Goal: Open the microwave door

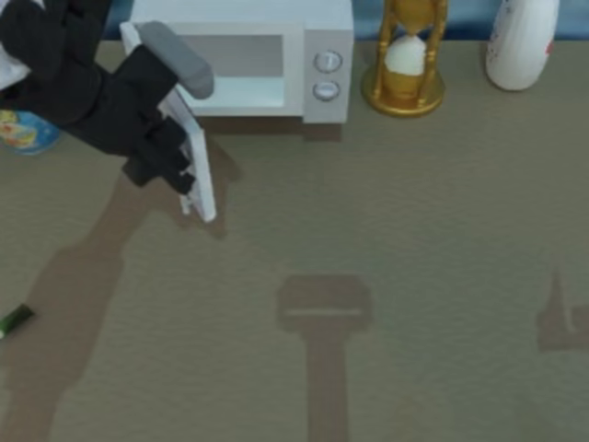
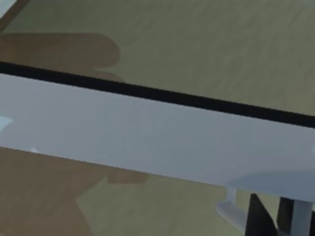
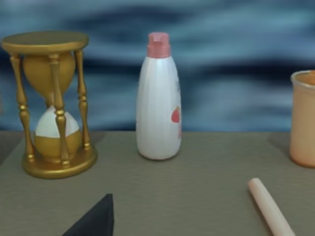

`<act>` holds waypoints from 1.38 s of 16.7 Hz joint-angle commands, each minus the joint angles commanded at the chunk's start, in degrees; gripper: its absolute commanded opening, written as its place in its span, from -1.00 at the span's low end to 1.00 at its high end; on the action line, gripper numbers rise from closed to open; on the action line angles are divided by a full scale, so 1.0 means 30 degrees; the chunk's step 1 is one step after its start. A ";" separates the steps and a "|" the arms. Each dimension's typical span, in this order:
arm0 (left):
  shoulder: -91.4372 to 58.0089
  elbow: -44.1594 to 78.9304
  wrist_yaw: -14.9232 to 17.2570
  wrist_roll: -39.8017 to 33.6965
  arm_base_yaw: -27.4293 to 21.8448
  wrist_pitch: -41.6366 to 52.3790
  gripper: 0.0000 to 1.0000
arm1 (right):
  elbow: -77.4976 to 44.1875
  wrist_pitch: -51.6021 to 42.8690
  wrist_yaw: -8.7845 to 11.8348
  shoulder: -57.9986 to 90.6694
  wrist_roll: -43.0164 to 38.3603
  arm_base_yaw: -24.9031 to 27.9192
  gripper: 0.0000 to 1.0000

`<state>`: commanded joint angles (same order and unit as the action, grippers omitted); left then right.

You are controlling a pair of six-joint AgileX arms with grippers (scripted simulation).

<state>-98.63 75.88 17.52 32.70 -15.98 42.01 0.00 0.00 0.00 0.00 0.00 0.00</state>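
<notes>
I have the left gripper [image 1: 184,180] at the outer end of the microwave door [image 1: 198,157], on the far left of the table [image 1: 368,276]. The microwave [image 1: 276,55] sits against the far edge, and its door stands swung well out toward the near side, hinged at the left, so the pale cavity is open to view. Whether my fingers are clamped on the door's edge I cannot tell; the arm hides them from above, and the left wrist view shows only the door's white edge with a dark strip along it. The job looks close to done. To finish cleanly, I would keep the gripper travelling on the door's own arc about the hinge (no straight pulls, which could drag the whole oven forward) and move slowly. My right arm is parked out of the top view; its wrist camera faces the gold hourglass [image 3: 51,103] and the white bottle [image 3: 158,103].
</notes>
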 joint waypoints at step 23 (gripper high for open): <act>-0.0089 0.0164 0.1004 0.2628 0.0998 0.1008 -1.00 | 0.0000 0.0000 0.0000 0.0000 0.0000 0.0000 1.00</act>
<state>-98.90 76.37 20.53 40.58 -12.98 45.04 0.00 0.00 0.00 0.00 0.00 0.00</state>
